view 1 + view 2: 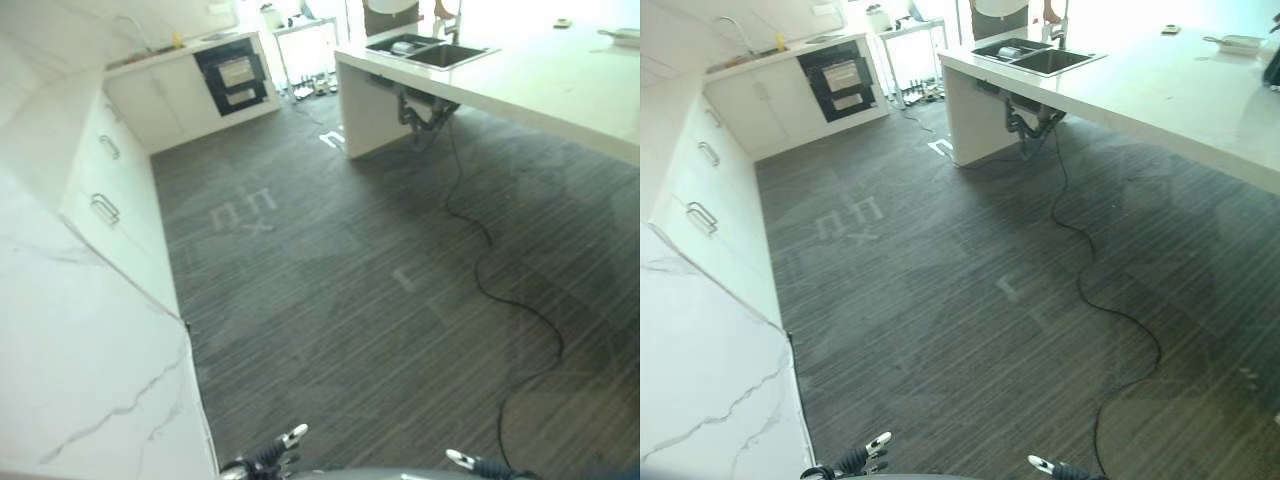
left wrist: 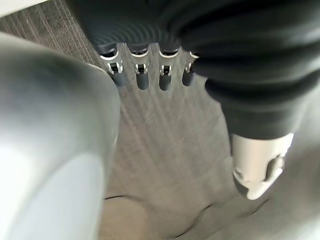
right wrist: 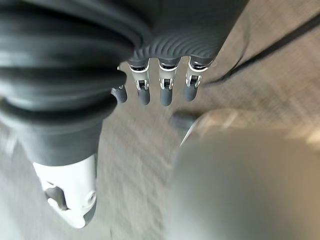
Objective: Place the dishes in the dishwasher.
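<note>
Grey striped floor (image 1: pixel 330 300) runs up the middle of the frame, with a white marble table (image 1: pixel 80 380) at lower left. At upper left a dark appliance front (image 1: pixel 232 75), possibly the dishwasher, sits in the cabinets. My left hand (image 2: pixel 150 70) hangs low with its fingers straight and holding nothing, as I am only walking. My right hand (image 3: pixel 160 80) is equally slack and empty. At upper right the island table (image 1: pixel 560 80) carries the sink (image 1: pixel 430 50) and a dish (image 1: pixel 622 36), well apart from me.
</note>
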Tool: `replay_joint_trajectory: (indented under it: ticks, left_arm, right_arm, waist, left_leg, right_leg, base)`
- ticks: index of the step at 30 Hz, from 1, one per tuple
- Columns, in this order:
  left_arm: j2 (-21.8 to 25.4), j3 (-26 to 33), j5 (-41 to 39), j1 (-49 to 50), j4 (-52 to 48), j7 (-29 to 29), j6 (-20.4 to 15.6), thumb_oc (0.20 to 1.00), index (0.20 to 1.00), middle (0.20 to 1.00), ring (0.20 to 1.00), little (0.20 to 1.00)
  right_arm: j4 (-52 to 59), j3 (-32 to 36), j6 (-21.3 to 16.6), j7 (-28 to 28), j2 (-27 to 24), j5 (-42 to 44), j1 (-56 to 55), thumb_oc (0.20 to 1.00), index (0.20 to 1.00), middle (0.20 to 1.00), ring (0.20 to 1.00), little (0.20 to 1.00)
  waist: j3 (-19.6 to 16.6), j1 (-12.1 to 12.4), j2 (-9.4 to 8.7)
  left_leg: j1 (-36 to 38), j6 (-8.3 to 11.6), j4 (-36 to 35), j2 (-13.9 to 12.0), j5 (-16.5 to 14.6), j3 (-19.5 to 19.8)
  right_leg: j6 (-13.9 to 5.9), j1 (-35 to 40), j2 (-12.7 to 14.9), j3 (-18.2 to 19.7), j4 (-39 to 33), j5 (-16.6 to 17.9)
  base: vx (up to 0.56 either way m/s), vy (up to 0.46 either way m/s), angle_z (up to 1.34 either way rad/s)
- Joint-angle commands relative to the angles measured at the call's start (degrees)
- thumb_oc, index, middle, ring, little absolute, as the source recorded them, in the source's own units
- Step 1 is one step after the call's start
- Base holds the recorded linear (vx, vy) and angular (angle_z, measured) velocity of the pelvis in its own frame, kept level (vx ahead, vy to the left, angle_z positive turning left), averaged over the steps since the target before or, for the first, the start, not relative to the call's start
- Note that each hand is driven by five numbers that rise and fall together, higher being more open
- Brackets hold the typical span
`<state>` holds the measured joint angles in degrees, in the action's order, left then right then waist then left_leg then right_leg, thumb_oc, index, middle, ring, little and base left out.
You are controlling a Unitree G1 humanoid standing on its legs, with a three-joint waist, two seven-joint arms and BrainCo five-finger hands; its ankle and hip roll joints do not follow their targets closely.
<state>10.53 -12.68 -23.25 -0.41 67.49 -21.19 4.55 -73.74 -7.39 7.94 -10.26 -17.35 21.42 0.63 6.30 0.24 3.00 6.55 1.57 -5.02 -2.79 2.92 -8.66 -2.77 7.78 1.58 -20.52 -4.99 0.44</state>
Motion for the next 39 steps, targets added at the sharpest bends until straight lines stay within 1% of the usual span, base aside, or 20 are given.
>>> replay_joint_trajectory:
  ticks: [1, 2, 5, 6, 8, 11, 14, 19, 20, 22, 24, 27, 29, 33, 35, 36, 37, 39]
  left_arm:
    - [-1.88, -2.34, -0.56, -1.38, 2.46, -3.01, 2.32, 1.000, 1.000, 1.000, 1.000, 1.000]
    - [-1.65, -2.41, -1.65, -1.77, 2.38, -3.54, 2.23, 1.000, 1.000, 1.000, 1.000, 1.000]
    - [-1.26, -2.59, -5.01, -2.93, 1.86, -3.68, 4.03, 1.000, 1.000, 1.000, 1.000, 1.000]
    - [-1.28, -2.56, -5.31, -2.96, 1.99, -3.54, 4.59, 1.000, 1.000, 1.000, 1.000, 1.000]
    - [-1.39, -2.55, -5.06, -2.74, 2.29, -2.94, 4.46, 1.000, 1.000, 1.000, 1.000, 1.000]
    - [-1.60, -2.39, -6.01, -2.44, 2.61, -1.84, 5.56, 1.000, 1.000, 1.000, 1.000, 1.000]
    - [-1.68, -1.85, -5.28, -1.77, 3.17, -0.86, 5.26, 1.000, 1.000, 1.000, 1.000, 1.000]
    - [-2.17, -0.48, -7.86, -1.00, 3.72, 1.41, 5.55, 1.000, 1.000, 1.000, 1.000, 1.000]
    - [-2.21, 0.30, -8.74, -0.85, 3.89, 2.65, 5.77, 1.000, 1.000, 1.000, 1.000, 1.000]
    - [-2.31, 0.85, -8.64, -0.86, 4.20, 3.63, 6.58, 1.000, 1.000, 1.000, 1.000, 1.000]
    - [-2.39, 1.00, -6.78, -1.03, 4.61, 4.83, 7.55, 1.000, 1.000, 1.000, 1.000, 1.000]
    - [-2.51, 0.77, -6.13, -1.40, 4.82, 4.84, 7.37, 1.000, 1.000, 1.000, 1.000, 1.000]
    - [-2.42, 0.08, -5.32, -1.53, 4.75, 6.57, 7.66, 1.000, 1.000, 1.000, 1.000, 1.000]
    - [-2.33, -0.03, -5.48, -1.46, 4.81, 6.55, 6.98, 1.000, 1.000, 1.000, 1.000, 1.000]
    - [-2.50, -0.22, -5.82, -1.49, 4.70, 8.27, 6.69, 1.000, 1.000, 1.000, 1.000, 1.000]
    - [-2.53, -0.05, -7.37, -1.75, 4.44, 10.81, 6.37, 1.000, 1.000, 1.000, 1.000, 1.000]
    - [-2.54, -0.03, -7.55, -1.77, 4.42, 11.05, 6.26, 1.000, 1.000, 1.000, 1.000, 1.000]
    - [-2.70, 0.99, -10.30, -2.46, 4.27, 14.16, 6.12, 1.000, 1.000, 1.000, 1.000, 1.000]
  right_arm:
    - [-1.88, -1.07, -0.33, -1.45, 3.03, -1.05, 3.23, 1.000, 1.000, 1.000, 1.000, 1.000]
    - [-1.58, -1.45, -0.51, -1.48, 3.27, -0.98, 2.83, 1.000, 1.000, 1.000, 1.000, 1.000]
    - [-1.27, -1.73, -1.53, -1.37, 3.74, -1.04, 2.23, 1.000, 1.000, 1.000, 1.000, 1.000]
    - [-1.29, -1.88, -1.91, -1.44, 3.89, -1.00, 2.13, 1.000, 1.000, 1.000, 1.000, 1.000]
    - [-0.98, -2.04, -1.98, -1.11, 4.13, -0.92, 2.08, 1.000, 1.000, 1.000, 1.000, 1.000]
    - [-1.10, -2.03, -1.70, -0.74, 4.31, -0.42, 2.08, 1.000, 1.000, 1.000, 1.000, 1.000]
    - [-1.21, -1.81, -1.58, -0.99, 4.43, -0.35, 1.93, 1.000, 1.000, 1.000, 1.000, 1.000]
    - [-1.34, -1.84, -1.99, -1.44, 4.82, 0.77, 2.02, 1.000, 1.000, 1.000, 1.000, 1.000]
    - [-1.42, -1.74, -2.02, -2.05, 4.93, 1.17, 2.08, 1.000, 1.000, 1.000, 1.000, 1.000]
    - [-1.55, -1.59, -2.19, -2.33, 5.01, 1.96, 2.10, 1.000, 1.000, 1.000, 1.000, 1.000]
    - [-1.40, -1.59, -2.58, -2.62, 5.07, 3.00, 2.12, 1.000, 1.000, 1.000, 1.000, 1.000]
    - [-1.17, -1.77, -2.54, -3.25, 5.15, 3.45, 2.19, 1.000, 1.000, 1.000, 1.000, 1.000]
    - [-1.06, -1.91, -2.10, -3.66, 5.15, 3.50, 2.31, 1.000, 1.000, 1.000, 1.000, 1.000]
    - [-1.36, -1.93, -2.05, -3.81, 5.29, 3.91, 2.20, 1.000, 1.000, 1.000, 1.000, 1.000]
    - [-1.47, -1.81, -2.52, -3.90, 5.22, 4.36, 2.20, 1.000, 1.000, 1.000, 1.000, 1.000]
    - [-1.38, -1.87, -3.01, -4.06, 5.00, 4.88, 2.36, 1.000, 1.000, 1.000, 1.000, 1.000]
    - [-1.36, -1.88, -3.06, -4.05, 4.98, 4.91, 2.37, 1.000, 1.000, 1.000, 1.000, 1.000]
    - [-0.83, -2.05, -3.36, -4.08, 4.40, 5.17, 3.06, 1.000, 1.000, 1.000, 1.000, 1.000]
  waist:
    - [1.04, 0.28, -2.17]
    - [0.75, -0.21, -2.18]
    - [0.42, -1.20, -2.12]
    - [0.25, -1.45, -2.20]
    - [0.01, -1.65, -2.38]
    - [-0.33, -1.72, -2.50]
    - [-0.44, -1.76, -2.52]
    - [-0.46, -1.12, -2.50]
    - [-0.35, -0.98, -2.49]
    - [-0.23, -0.91, -2.53]
    - [-0.08, -0.99, -2.50]
    - [0.05, -1.43, -2.32]
    - [0.10, -1.73, -2.13]
    - [-0.13, -2.12, -2.04]
    - [-0.17, -2.26, -1.98]
    - [0.07, -2.37, -1.96]
    - [0.10, -2.39, -1.96]
    - [0.89, -2.43, -2.47]
  left_leg:
    - [2.70, -0.15, 0.02, 3.69, -3.46, -1.06]
    - [2.77, -0.37, 0.02, 3.74, -3.81, -1.49]
    - [3.22, -0.71, 0.02, 3.80, -4.57, -2.50]
    - [3.51, -0.84, 0.02, 3.89, -4.76, -2.87]
    - [3.79, -1.17, 0.02, 4.12, -4.99, -3.12]
    - [4.00, -1.41, 0.02, 4.23, -5.19, -3.57]
    - [4.10, -1.68, 0.02, 4.38, -5.25, -3.61]
    - [4.49, -2.19, 0.02, 5.00, -5.35, -2.71]
    - [4.54, -2.27, 0.40, 5.17, -5.49, -2.63]
    - [4.43, -2.28, 0.73, 5.13, -5.48, -2.87]
    - [4.43, -2.21, 0.73, 4.91, -5.38, -3.20]
    - [4.57, -2.10, 0.31, 4.59, -5.30, -3.67]
    - [4.73, -1.92, 0.02, 4.35, -5.19, -3.81]
    - [4.88, -1.59, 0.02, 3.99, -5.17, -3.78]
    - [4.80, -1.21, 0.02, 3.63, -4.82, -3.66]
    - [4.48, -0.75, 0.72, 3.25, -4.47, -3.40]
    - [4.45, -0.73, 0.81, 3.23, -4.46, -3.38]
    - [2.65, -0.49, 6.11, 3.11, -5.73, -3.69]
  right_leg:
    - [-1.29, 1.76, 0.40, 4.16, 0.64, 0.10]
    - [-1.32, 1.79, 0.38, 4.70, 0.64, 0.05]
    - [-1.52, 1.84, 0.34, 5.44, 0.54, -0.01]
    - [-1.54, 1.88, 0.25, 5.96, 0.46, 0.02]
    - [-1.52, 2.01, 0.10, 6.69, 0.27, 0.07]
    - [-1.52, 2.15, -0.03, 7.06, 0.01, 0.16]
    - [-1.43, 2.03, -0.20, 7.74, -0.01, 0.18]
    - [-1.31, 2.13, -0.19, 8.19, -0.01, 0.15]
    - [-1.25, 2.19, -0.12, 8.29, -0.01, 0.18]
    - [-1.18, 2.25, -0.05, 8.07, -0.01, 0.25]
    - [-1.15, 2.28, -0.05, 7.76, 0.00, 0.31]
    - [-1.04, 2.16, -0.22, 7.66, 0.03, 0.14]
    - [-0.96, 2.18, -0.47, 7.70, 0.05, -0.03]
    - [-0.75, 2.36, -1.02, 7.99, 0.01, -0.28]
    - [-0.49, 2.38, -1.40, 8.18, 0.04, -0.46]
    - [-0.05, 2.23, -1.78, 8.45, 0.31, -0.62]
    - [-0.02, 2.22, -1.80, 8.47, 0.33, -0.63]
    - [0.72, 1.84, -1.56, 8.61, 0.94, -0.64]
  base:
    - [0.00, 0.071, -0.23]
    - [-0.01, 0.092, -0.31]
    - [-0.02, 0.043, -0.40]
    - [0.00, 0.031, -0.35]
    - [0.00, 0.014, -0.12]
    - [0.00, -0.001, -0.08]
    - [0.00, -0.003, -0.09]
    - [0.00, -0.011, -0.04]
    - [0.01, -0.020, -0.06]
    - [0.01, -0.030, -0.03]
    - [0.01, -0.047, -0.02]
    - [0.01, -0.046, 0.00]
    - [0.03, -0.077, 0.00]
    - [0.06, -0.092, 0.00]
    - [0.06, -0.142, 0.00]
    - [0.04, -0.125, 0.01]
    - [0.02, -0.158, 0.01]
    - [-0.01, -0.134, 0.00]
